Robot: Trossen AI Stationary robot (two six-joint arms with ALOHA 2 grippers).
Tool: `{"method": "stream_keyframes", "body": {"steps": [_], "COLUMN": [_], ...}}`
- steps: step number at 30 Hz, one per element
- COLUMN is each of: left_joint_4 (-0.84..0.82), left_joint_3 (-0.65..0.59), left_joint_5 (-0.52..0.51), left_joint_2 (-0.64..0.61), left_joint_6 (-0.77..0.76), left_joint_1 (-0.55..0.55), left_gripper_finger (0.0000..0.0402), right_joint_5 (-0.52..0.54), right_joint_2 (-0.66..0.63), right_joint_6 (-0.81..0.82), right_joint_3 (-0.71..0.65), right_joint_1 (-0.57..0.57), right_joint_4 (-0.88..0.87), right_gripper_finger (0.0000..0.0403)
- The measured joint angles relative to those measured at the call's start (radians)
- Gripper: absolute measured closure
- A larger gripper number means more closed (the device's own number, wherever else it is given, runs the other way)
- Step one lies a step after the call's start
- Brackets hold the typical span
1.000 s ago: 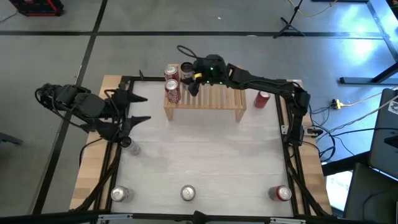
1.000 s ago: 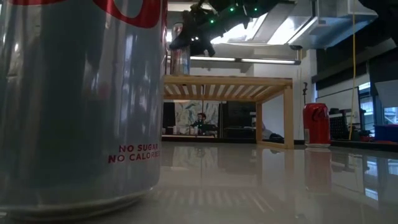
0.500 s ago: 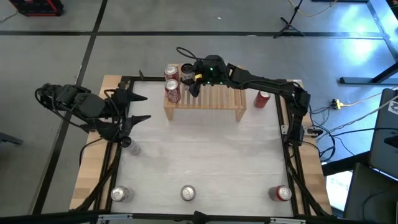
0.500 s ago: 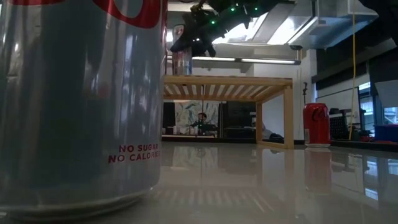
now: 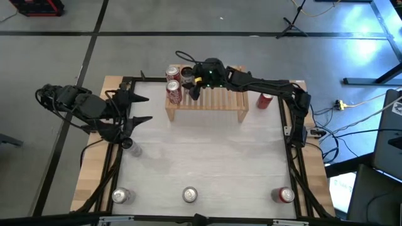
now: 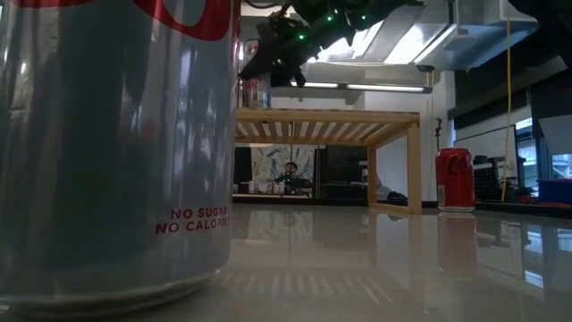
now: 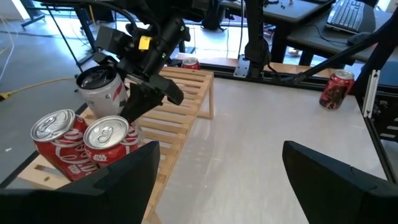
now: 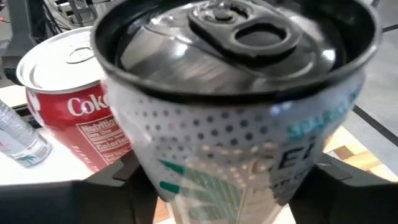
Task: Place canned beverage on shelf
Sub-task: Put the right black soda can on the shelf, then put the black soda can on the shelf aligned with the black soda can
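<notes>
High view: right gripper (image 5: 190, 83) has barely moved over shelf (image 5: 217, 100).

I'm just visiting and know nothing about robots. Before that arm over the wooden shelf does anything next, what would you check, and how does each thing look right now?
1. White can over the shelf, by the two red cans: ok.
2. Can standing on the slats: cannot tell; it looks tilted.
3. Right gripper fingers clear of the can: not ok; they sit either side of it.
4. Gap to the red cans: not ok, very close.
5. Left gripper out of the way at the table's left edge, open: ok.
</notes>
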Motion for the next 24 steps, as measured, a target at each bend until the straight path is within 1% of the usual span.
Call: {"method": "stream_keyframes", "body": {"steps": [5, 9, 12, 18, 24], "left_joint_4": [0.000, 0.000, 0.000, 0.000, 0.000], "left_joint_3": [0.000, 0.000, 0.000, 0.000, 0.000], "left_joint_5": [0.000, 0.000, 0.000, 0.000, 0.000], "left_joint_2": [0.000, 0.000, 0.000, 0.000, 0.000], "left_joint_6": [0.000, 0.000, 0.000, 0.000, 0.000], "left_joint_1": [0.000, 0.000, 0.000, 0.000, 0.000], "left_gripper_finger": [0.0073, 0.0073, 0.0073, 0.0073, 0.0073], "right_joint_5": [0.009, 0.010, 0.011, 0.011, 0.073], "right_joint_2": [-0.002, -0.028, -0.054, -0.137, -0.229], "right_joint_6": [-0.003, -0.005, -0.014, -0.027, -0.028], "right_joint_3": [0.000, 0.000, 0.000, 0.000, 0.000], "right_joint_1": [0.000, 0.000, 0.000, 0.000, -0.001], "right_joint_4": [-0.002, -0.002, 0.001, 0.030, 0.025], "right_gripper_finger": [0.0089, 0.0064, 0.0058, 0.0062, 0.0063]}}
